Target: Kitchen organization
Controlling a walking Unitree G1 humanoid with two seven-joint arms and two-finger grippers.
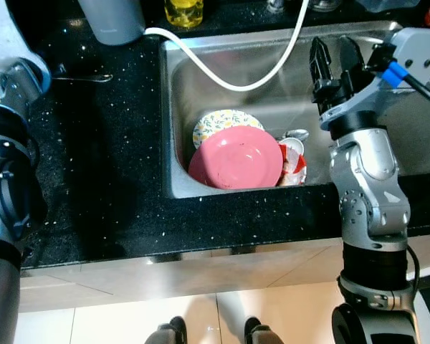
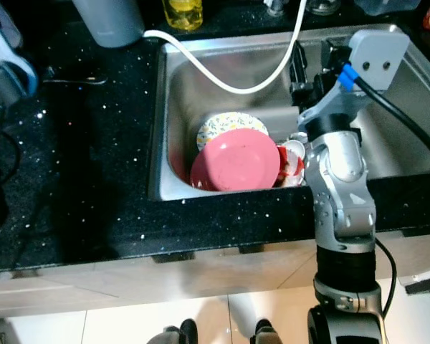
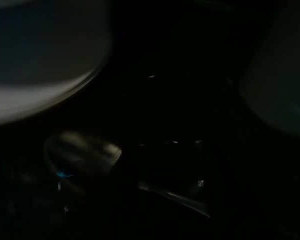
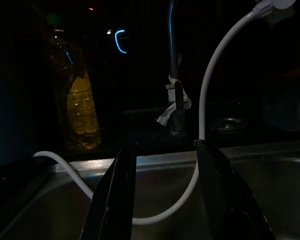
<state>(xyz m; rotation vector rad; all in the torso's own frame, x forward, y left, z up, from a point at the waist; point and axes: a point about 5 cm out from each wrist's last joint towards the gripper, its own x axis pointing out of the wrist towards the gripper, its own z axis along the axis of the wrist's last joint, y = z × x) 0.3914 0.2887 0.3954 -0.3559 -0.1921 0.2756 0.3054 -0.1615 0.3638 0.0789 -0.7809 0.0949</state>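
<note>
A pink plate point(image 1: 236, 158) lies in the steel sink point(image 1: 201, 86), overlapping a floral plate point(image 1: 216, 123) behind it. A red and white cup point(image 1: 294, 161) and a small spoon sit at the pink plate's right edge. My right gripper point(image 1: 335, 59) is raised over the sink's right half, above and right of the dishes, open with nothing between its fingers point(image 4: 117, 190). It faces the back wall of the sink and the white hose point(image 4: 210, 95). My left arm point(image 1: 7, 179) hangs at the left over the black counter.
A white hose point(image 1: 229, 79) loops across the sink from the counter to the tap. A yellow bottle point(image 1: 184, 11) and a grey container point(image 1: 111, 18) stand behind the sink. A utensil point(image 1: 82, 77) lies on the black speckled counter point(image 1: 100, 179). A person's feet show on the pale tiled floor.
</note>
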